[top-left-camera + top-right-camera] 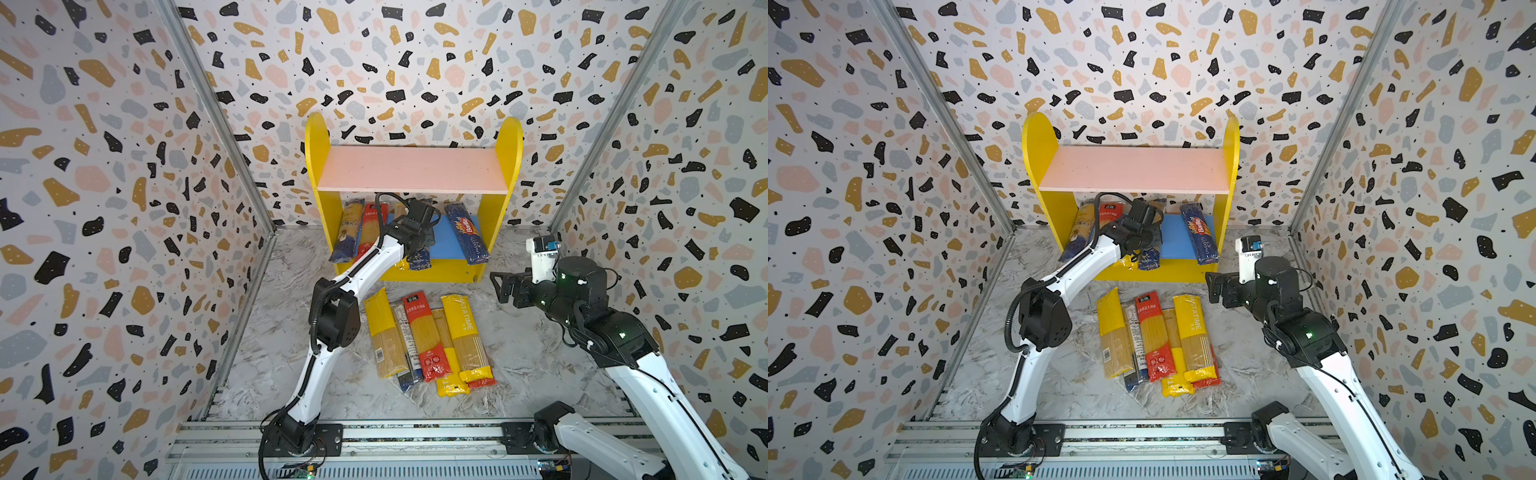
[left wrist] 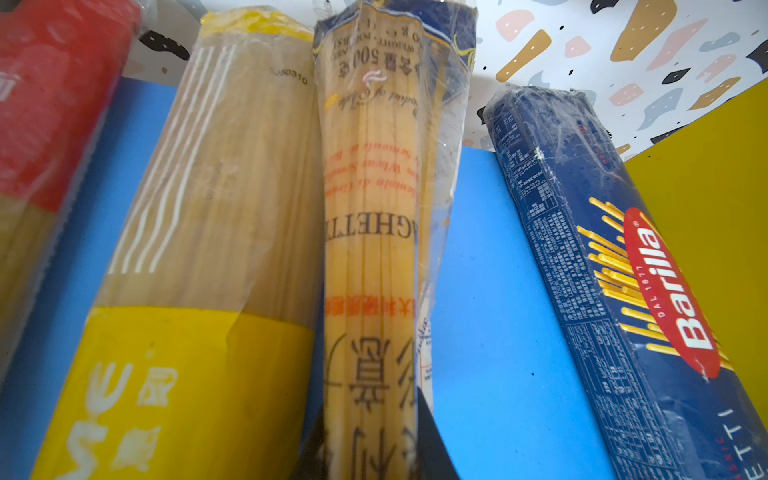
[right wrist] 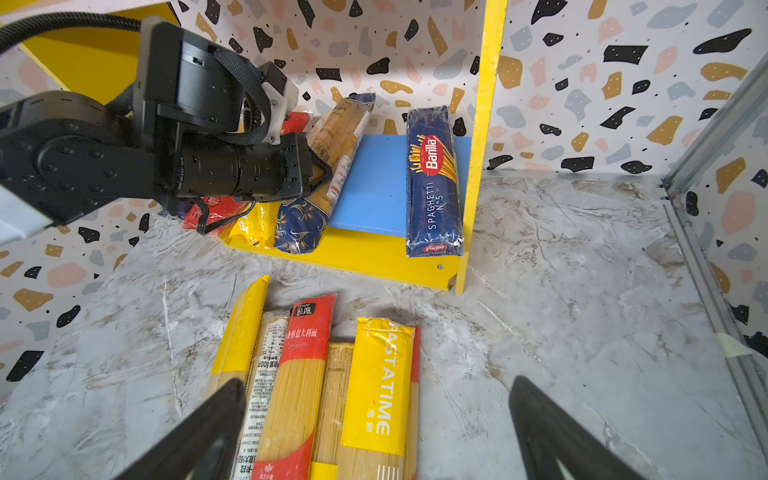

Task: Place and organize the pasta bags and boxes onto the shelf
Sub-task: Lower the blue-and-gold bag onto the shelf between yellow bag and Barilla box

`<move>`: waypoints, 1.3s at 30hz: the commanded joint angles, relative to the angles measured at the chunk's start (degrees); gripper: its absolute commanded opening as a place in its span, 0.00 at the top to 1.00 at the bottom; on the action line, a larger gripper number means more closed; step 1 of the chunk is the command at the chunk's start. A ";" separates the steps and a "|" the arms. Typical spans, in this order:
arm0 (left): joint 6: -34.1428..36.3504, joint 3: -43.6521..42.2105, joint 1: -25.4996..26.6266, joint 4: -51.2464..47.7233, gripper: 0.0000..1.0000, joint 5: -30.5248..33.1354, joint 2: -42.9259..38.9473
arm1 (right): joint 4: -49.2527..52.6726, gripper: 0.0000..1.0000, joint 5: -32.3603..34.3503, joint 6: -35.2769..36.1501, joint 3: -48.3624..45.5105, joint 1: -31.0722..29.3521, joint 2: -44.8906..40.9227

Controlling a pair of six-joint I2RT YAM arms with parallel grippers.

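my left gripper [image 3: 322, 174] pinches a crinkly clear spaghetti bag [image 2: 370, 208], one of five long packs [image 3: 432, 178] on the blue board [image 2: 490, 311]; my right gripper [image 3: 376, 384] gapes wide.

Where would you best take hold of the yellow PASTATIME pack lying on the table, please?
Grip it across its narrow width at the clear middle, coming straight down with the open right tool. The PASTATIME pack lies flat, seemingly atop the other packs, with its long axis toward the shelf. The jaws can straddle its long edges, and its right edge faces bare table.
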State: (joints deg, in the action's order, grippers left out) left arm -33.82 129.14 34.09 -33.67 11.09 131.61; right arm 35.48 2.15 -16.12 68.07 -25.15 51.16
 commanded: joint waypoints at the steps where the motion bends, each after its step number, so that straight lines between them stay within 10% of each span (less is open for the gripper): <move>1: 2.00 1.03 -2.98 2.37 1.00 3.50 -2.15 | -0.86 0.01 -0.45 -0.66 1.27 0.19 0.00; 18: 2.27 -0.79 -4.61 2.88 0.99 -2.29 -2.30 | -2.36 0.01 -1.74 -1.23 1.74 0.19 1.85; 25: 2.27 -1.17 -3.97 3.90 0.41 -4.16 -2.32 | -2.20 0.01 -1.97 -1.48 1.71 0.19 1.43; 39: 3.84 -6.31 -0.31 6.20 0.24 -6.57 -8.91 | -0.54 0.01 -1.19 -1.02 1.05 0.19 0.35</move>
State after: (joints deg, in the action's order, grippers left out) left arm -31.62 123.61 32.34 -29.47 4.36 127.33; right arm 34.15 0.64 -17.04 68.07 -25.12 52.84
